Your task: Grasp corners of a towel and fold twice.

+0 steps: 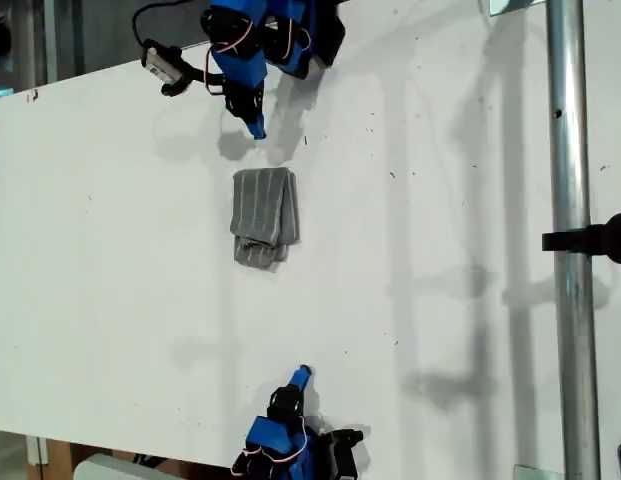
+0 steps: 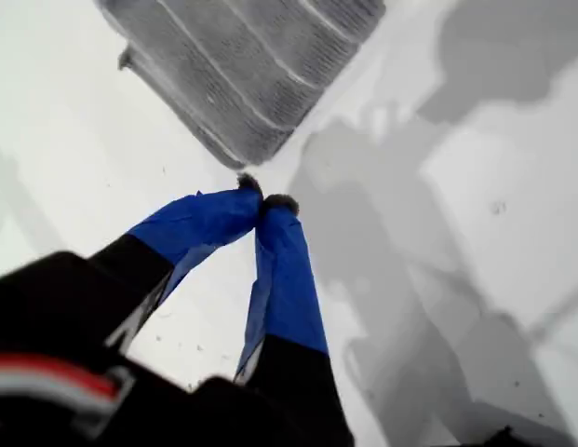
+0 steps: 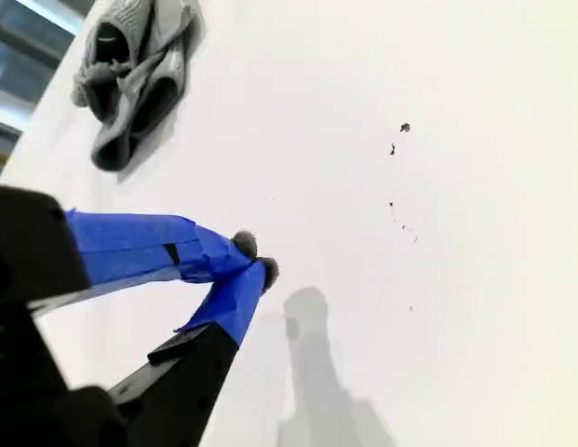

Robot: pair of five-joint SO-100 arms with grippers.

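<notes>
The grey pinstriped towel (image 1: 264, 215) lies folded into a narrow bundle on the white table (image 1: 440, 300), its end nearer the exterior view's bottom rumpled. My first gripper (image 1: 256, 130) is shut and empty, hovering just beyond the towel's flat end (image 2: 242, 65) toward the exterior view's top, its tips (image 2: 263, 197) a short way off the cloth. My second gripper (image 1: 304, 373) is shut with nothing in it near the exterior view's bottom edge (image 3: 256, 258), well apart from the towel's rumpled end (image 3: 135, 74). The corners are tucked into the folds and I cannot tell them apart.
A vertical metal pole (image 1: 570, 240) with a black clamp (image 1: 602, 240) stands at the exterior view's right. A small camera unit on a cable (image 1: 165, 68) sits beside the first arm's base. Dark specks (image 3: 400, 130) dot the table.
</notes>
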